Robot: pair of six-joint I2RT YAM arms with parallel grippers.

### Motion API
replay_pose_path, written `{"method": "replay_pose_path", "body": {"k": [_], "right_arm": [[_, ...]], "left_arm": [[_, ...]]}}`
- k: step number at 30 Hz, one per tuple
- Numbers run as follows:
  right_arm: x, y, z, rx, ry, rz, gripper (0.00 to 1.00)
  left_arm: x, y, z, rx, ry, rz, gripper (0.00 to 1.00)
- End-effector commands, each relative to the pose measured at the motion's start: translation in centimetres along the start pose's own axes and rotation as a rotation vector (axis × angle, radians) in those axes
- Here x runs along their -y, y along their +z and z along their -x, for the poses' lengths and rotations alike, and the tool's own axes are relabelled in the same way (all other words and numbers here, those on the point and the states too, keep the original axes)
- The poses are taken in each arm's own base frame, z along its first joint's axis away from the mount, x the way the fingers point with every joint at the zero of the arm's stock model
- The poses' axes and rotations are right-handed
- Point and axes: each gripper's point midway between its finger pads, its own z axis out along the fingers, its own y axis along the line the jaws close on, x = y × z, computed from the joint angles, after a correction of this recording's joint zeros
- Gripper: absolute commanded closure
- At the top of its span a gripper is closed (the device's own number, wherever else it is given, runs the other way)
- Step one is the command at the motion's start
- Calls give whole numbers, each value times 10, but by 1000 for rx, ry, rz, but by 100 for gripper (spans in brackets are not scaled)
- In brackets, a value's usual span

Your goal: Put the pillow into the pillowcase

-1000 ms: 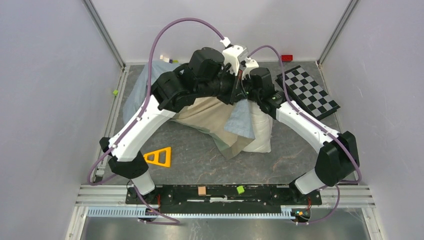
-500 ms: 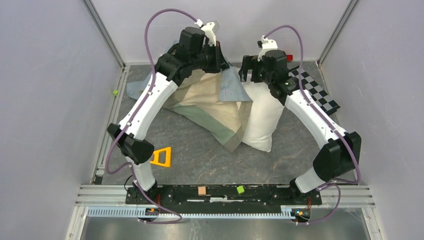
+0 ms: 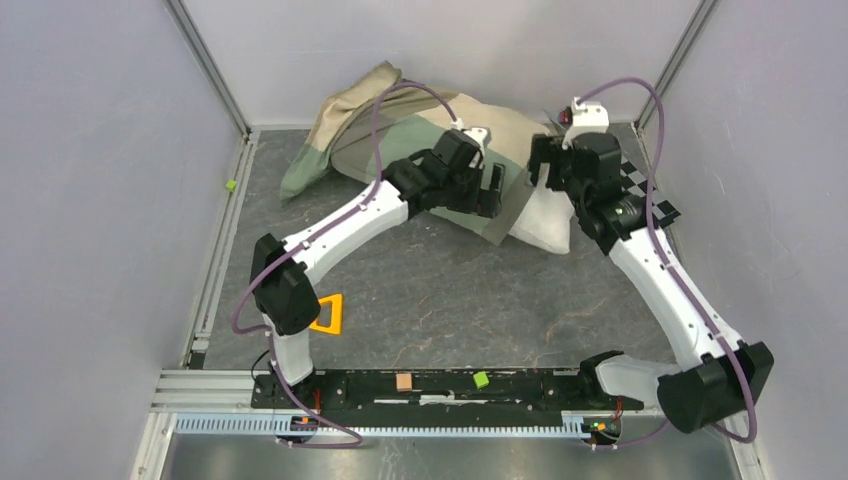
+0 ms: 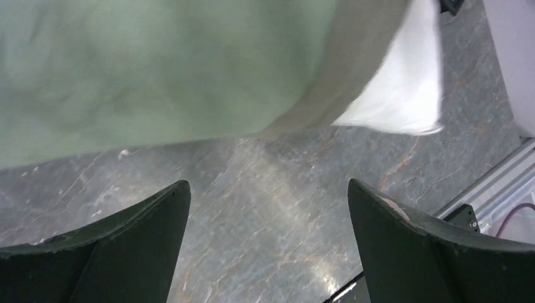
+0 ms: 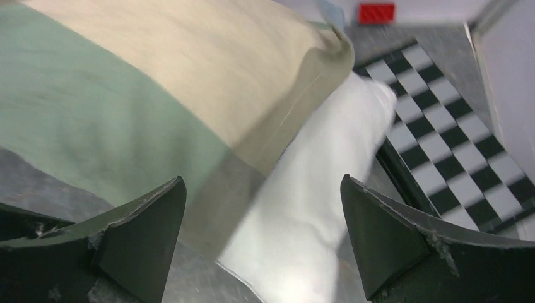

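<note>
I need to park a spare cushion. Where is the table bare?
Bare: the wide middle of the table, between the orange triangle, the pillowcase and the right arm. Crowded: the far side, with pillow and checkered board.

White arm links [image 3: 340, 225], black joints [image 3: 285, 292], looping purple cables [image 3: 625, 81], dark pincer fingers [image 4: 126, 252]

Table [image 3: 450, 300]: grey marbled top. Pillowcase [image 3: 400, 140] lies far centre, beige and green side up, its far end bunched against the back wall. Pillow [image 3: 545, 225] sticks out of its right end, white, beside the checkered board [image 5: 441, 107]. Orange triangle [image 3: 337, 312] near left. Green cube [image 3: 230, 185] at the left edge. Red block [image 5: 376, 12] at the far right.
</note>
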Motion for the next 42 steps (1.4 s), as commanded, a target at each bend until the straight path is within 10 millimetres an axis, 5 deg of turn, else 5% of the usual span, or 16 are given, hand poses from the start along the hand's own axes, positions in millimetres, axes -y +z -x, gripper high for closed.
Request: {"method": "replay_pose_path", "body": {"k": [1, 9, 12, 16, 17, 23, 25, 27, 30, 33, 35, 38, 42], "right_arm": [[45, -15, -36, -16, 56, -136, 2], [84, -21, -97, -90, 160, -162, 2], [89, -19, -113, -122, 183, -151, 2], [76, -10, -133, -159, 189, -67, 2], [65, -6, -136, -171, 178, 6, 2], [26, 17, -157, -256, 199, 219, 3], [20, 24, -160, -273, 217, 245, 9], [15, 30, -156, -271, 226, 275, 24], [-8, 34, -140, -254, 230, 351, 74], [-50, 35, -118, -238, 185, 407, 90], [-71, 34, -106, -220, 180, 426, 93], [-72, 33, -102, -201, 204, 399, 99], [-51, 28, -113, -198, 207, 303, 100]], "left_arm": [[28, 5, 36, 197, 55, 34, 0], [50, 48, 53, 235, 120, 117, 0], [36, 77, 49, 209, 161, 216, 0], [0, 82, 60, 230, 160, 383, 3], [-5, 78, 64, 236, 150, 392, 8], [10, 32, 88, 297, 136, 328, 85], [16, 17, 93, 305, 142, 297, 97], [29, 0, 94, 294, 156, 232, 98], [84, -39, 92, 292, 154, 23, 97], [179, -98, 90, 340, 170, -278, 97], [219, -124, 92, 335, 124, -458, 97], [230, -137, 93, 313, 63, -554, 97], [183, -121, 102, 328, -48, -414, 97]]}}
